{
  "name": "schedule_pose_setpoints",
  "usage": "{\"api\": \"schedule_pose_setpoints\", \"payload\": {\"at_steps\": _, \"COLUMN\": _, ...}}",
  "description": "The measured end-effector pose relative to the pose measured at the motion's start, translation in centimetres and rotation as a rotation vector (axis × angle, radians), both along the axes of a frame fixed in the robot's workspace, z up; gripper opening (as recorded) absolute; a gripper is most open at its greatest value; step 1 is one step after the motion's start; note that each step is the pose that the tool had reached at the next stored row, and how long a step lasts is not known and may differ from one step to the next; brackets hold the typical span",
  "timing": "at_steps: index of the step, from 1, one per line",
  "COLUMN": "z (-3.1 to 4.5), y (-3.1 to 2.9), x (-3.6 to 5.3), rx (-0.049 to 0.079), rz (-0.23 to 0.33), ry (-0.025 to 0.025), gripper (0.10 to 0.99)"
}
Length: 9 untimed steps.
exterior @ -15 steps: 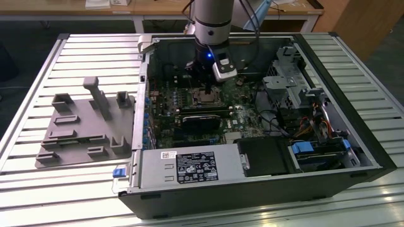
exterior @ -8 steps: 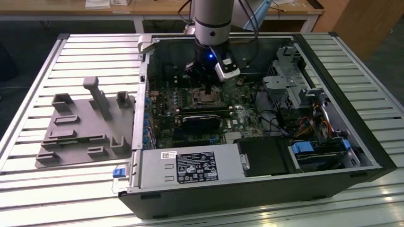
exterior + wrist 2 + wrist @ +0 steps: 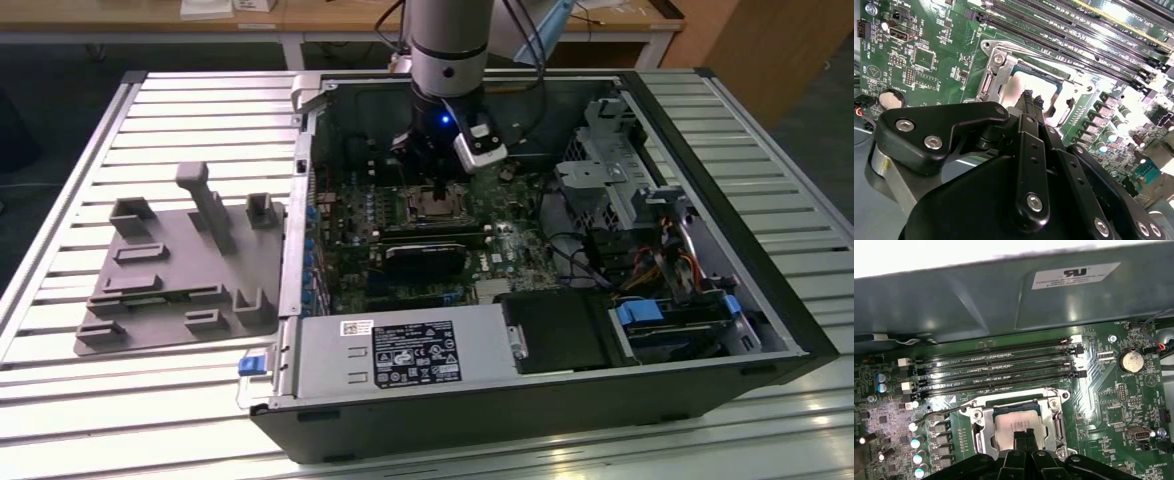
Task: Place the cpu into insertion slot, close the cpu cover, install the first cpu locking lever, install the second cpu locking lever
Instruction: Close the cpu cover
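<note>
Silvery cpu (image 3: 1008,425) in insertion slot (image 3: 1004,413), closed gripper (image 3: 1024,436) directly over it

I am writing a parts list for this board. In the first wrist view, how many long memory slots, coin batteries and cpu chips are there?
Long memory slots: 4
Coin battery: 1
cpu: 1
Total: 6
</note>
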State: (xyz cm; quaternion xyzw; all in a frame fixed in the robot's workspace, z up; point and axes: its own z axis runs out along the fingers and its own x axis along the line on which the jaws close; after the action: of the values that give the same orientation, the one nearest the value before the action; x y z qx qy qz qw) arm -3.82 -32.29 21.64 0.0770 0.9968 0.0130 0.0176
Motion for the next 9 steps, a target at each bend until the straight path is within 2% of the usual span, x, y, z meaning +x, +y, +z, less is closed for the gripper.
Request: {"api": "schedule_pose_setpoints", "payload": {"at_steps": 9, "z": -0.14, "y": -0.05, "x": -0.63, "rx": 0.000, "rz": 0.001, "ry": -0.0150, "gripper": 0.102}}
